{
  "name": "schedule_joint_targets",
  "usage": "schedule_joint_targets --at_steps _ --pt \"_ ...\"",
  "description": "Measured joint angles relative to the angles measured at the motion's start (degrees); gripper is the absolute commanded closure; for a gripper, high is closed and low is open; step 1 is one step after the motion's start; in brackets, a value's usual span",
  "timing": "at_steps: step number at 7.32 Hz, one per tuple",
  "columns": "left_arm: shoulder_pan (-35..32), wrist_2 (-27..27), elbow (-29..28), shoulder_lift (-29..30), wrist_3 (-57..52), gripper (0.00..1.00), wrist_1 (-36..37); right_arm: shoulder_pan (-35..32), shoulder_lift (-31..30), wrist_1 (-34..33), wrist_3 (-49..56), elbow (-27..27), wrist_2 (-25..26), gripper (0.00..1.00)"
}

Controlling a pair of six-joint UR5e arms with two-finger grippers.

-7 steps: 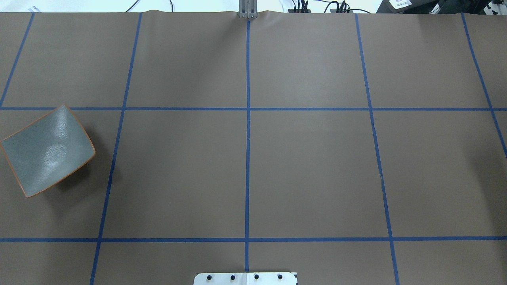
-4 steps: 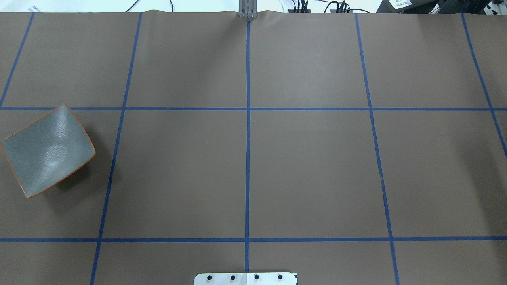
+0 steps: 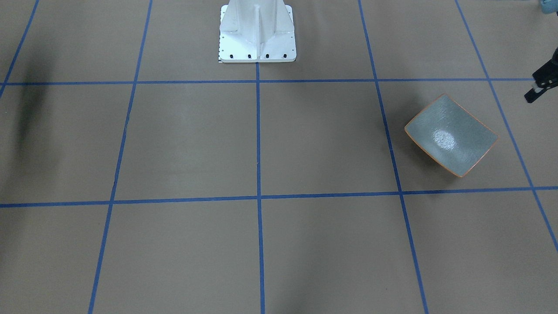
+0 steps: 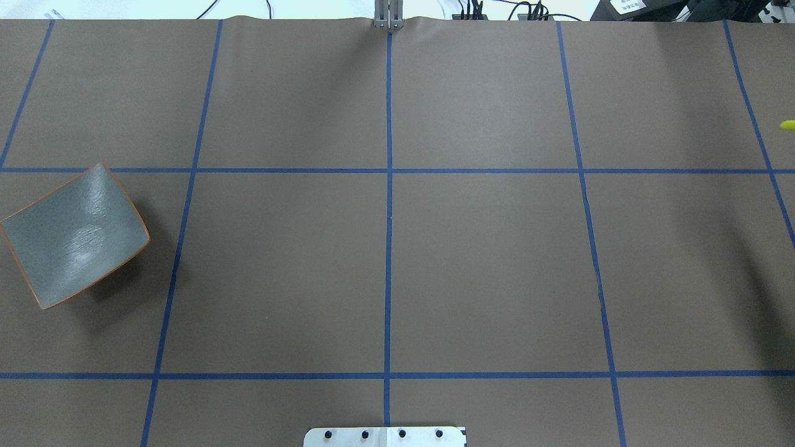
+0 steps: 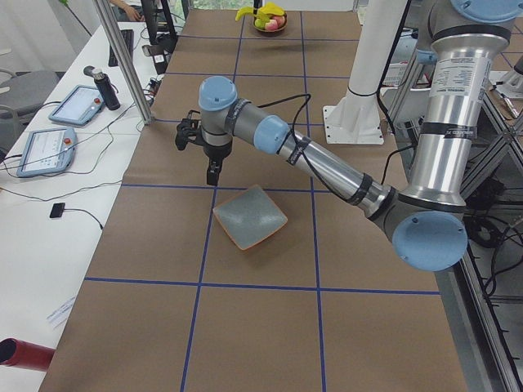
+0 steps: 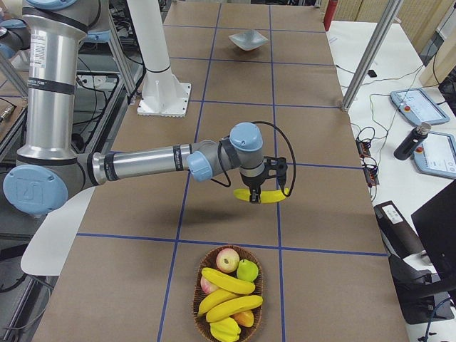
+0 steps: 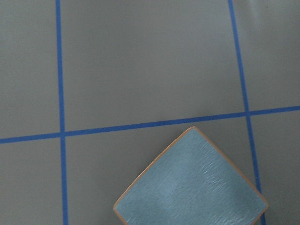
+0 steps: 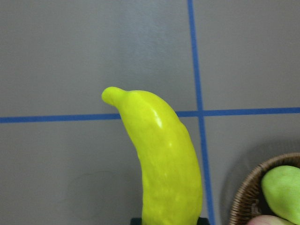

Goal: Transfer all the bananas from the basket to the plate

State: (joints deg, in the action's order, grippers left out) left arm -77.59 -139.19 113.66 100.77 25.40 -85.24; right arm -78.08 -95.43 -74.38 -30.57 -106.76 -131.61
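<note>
My right gripper (image 6: 260,192) is shut on a bright yellow banana (image 6: 271,197) and holds it above the table, just beyond the basket (image 6: 228,303). The banana fills the right wrist view (image 8: 164,159), and its tip shows at the right edge of the overhead view (image 4: 787,125). Several more bananas (image 6: 228,281) lie in the basket. The grey-green plate (image 4: 74,236) with an orange rim sits empty at the far left in the overhead view, at the right in the front view (image 3: 451,135). My left gripper (image 5: 212,173) hangs above the table beside the plate (image 5: 249,216); I cannot tell whether it is open.
The basket also holds a red apple (image 6: 228,260) and a green apple (image 6: 247,270). The white robot pedestal (image 3: 257,35) stands at the table's robot side. Metal frame posts (image 6: 367,57) and side tables with teach pendants (image 6: 420,103) border the table.
The yellow banana tip has come into the overhead view at the right edge. The plate has not moved.
</note>
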Motion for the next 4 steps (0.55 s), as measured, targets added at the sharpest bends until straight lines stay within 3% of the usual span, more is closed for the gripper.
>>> schedule_joint_targets --at_steps 2,4 --pt "8.6 1.4 -0.7 9.9 13.6 0.0 0.1 7.5 8.0 -0.2 -13.5 -0.3 -1.1 1.0" --pt "15.6 5.2 -1.9 17.0 20.5 0.0 -0.4 16.3 17.1 -0.5 -27.8 -0.1 -1.0 1.0"
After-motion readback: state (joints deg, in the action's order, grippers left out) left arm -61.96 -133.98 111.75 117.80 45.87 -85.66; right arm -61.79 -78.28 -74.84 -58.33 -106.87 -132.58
